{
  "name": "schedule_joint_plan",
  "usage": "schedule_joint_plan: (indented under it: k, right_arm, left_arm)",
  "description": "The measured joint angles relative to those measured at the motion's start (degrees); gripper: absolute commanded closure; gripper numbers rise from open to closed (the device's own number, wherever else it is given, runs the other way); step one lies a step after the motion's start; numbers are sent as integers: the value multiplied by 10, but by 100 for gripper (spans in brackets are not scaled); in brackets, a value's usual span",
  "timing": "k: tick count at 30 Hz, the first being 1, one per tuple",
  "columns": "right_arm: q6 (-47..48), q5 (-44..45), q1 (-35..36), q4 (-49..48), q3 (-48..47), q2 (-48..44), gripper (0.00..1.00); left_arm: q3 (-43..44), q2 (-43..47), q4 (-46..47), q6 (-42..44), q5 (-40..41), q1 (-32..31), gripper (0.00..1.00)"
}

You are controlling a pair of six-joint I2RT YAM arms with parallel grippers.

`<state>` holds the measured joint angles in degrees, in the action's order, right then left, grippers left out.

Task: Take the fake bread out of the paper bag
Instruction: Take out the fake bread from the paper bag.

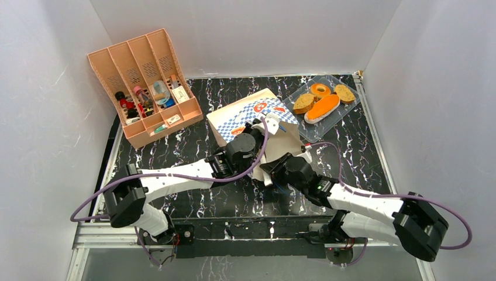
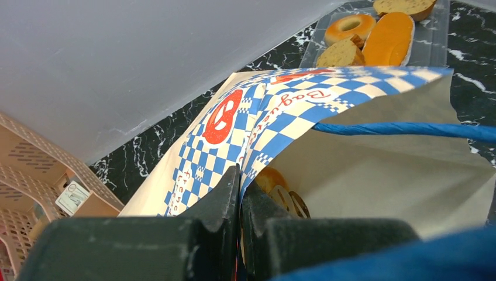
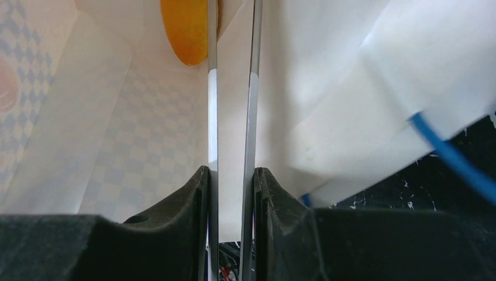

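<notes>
The paper bag lies on its side mid-table, mouth toward the arms. My left gripper is shut on the checkered edge of the bag, holding the mouth up. My right gripper is shut on metal tongs, whose two arms reach into the bag's pale inside. A golden piece of fake bread sits deep in the bag by the tongs' left arm, and the left wrist view shows this bread beside the tong tips. I cannot tell whether the tips hold it.
A clear tray at the back right holds a ring bagel, an orange-topped loaf and two brown pieces. An orange slotted organiser stands at the back left. The bag's blue cord handle crosses its mouth.
</notes>
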<state>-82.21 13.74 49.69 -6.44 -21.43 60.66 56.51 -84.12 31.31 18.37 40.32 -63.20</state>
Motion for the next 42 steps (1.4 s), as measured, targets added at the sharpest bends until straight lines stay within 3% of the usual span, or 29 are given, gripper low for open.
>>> schedule_joint_plan:
  k: [15, 30, 42]
  right_arm:
    - [66, 14, 2, 146, -36, -160, 100]
    - [95, 78, 2, 312, -85, -291, 100]
    - [113, 178, 2, 400, -151, -331, 100]
  left_arm:
    - [61, -121, 14, 48, 17, 19, 100]
    - [190, -199, -82, -29, -49, 172, 100]
    - [224, -241, -133, -61, -89, 212, 100]
